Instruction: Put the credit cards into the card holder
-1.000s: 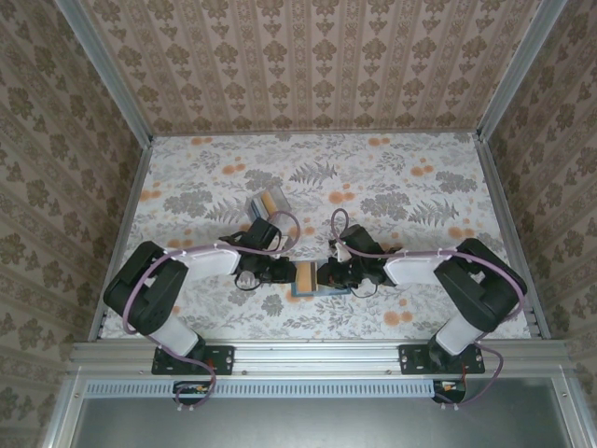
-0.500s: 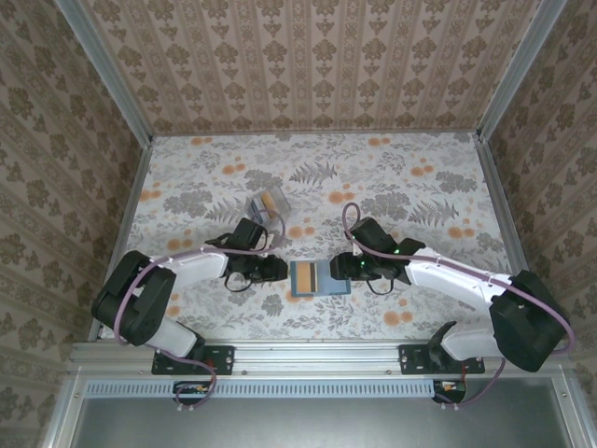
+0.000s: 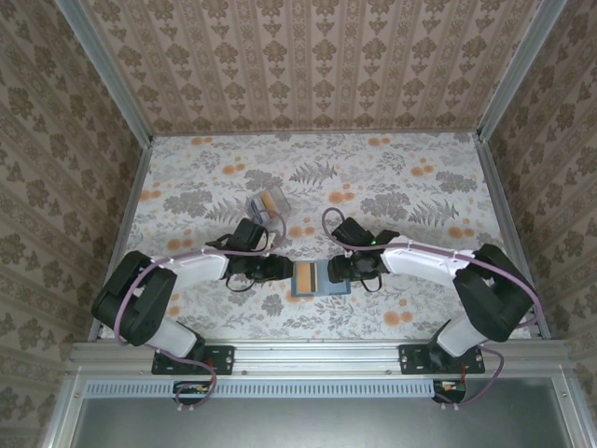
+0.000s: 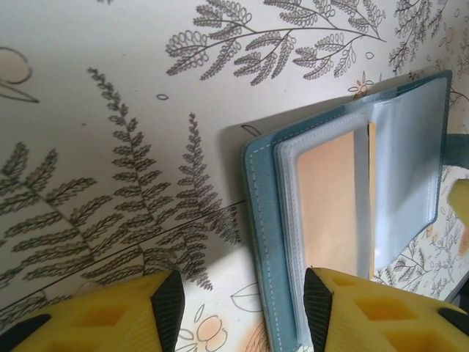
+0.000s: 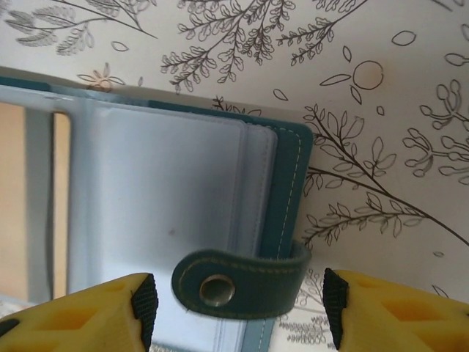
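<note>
The left arm (image 3: 187, 266) is bending its elbow out to the left of the wallet (image 3: 320, 278) and laying its forearm low, pointing right at it. The left gripper (image 3: 280, 269) (image 4: 242, 301) is sitting at the wallet's (image 4: 264, 242) left edge with its jaws apart, one yellow finger (image 4: 366, 312) over the wallet and the other beside it. The right arm (image 3: 438, 261) is mirroring this pose, elbow out to the right of the wallet, forearm pointing left. The right gripper (image 3: 334, 271) (image 5: 238, 304) is sitting at the wallet's (image 5: 289, 183) right edge, jaws parted wide on either side of its strap (image 5: 242, 282).
</note>
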